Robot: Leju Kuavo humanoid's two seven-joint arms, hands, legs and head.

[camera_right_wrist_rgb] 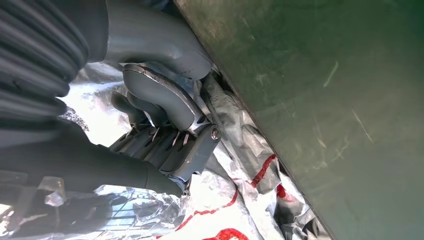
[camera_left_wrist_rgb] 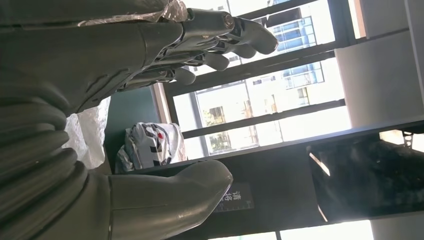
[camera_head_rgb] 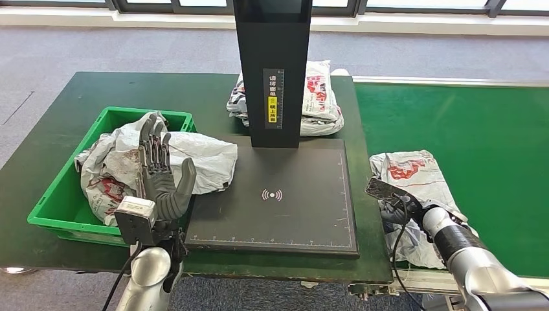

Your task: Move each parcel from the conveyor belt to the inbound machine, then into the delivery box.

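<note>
A crumpled grey-white parcel with red print (camera_head_rgb: 414,172) lies at the left edge of the green conveyor belt (camera_head_rgb: 466,123). My right hand (camera_head_rgb: 392,199) is on its near-left corner. In the right wrist view its fingers (camera_right_wrist_rgb: 160,130) are curled against the parcel film (camera_right_wrist_rgb: 240,200). My left hand (camera_head_rgb: 158,175) stands upright with fingers spread, holding nothing, at the left edge of the black inbound machine platform (camera_head_rgb: 285,207). The green delivery box (camera_head_rgb: 58,188) holds parcels (camera_head_rgb: 110,162). One white parcel (camera_head_rgb: 207,159) spills from it onto the platform.
The machine's black column (camera_head_rgb: 275,71) rises at the platform's back. Behind it lies another printed parcel (camera_head_rgb: 320,97), also in the left wrist view as the parcel (camera_left_wrist_rgb: 150,142). The dark green table (camera_head_rgb: 65,103) carries box and machine; grey floor surrounds it.
</note>
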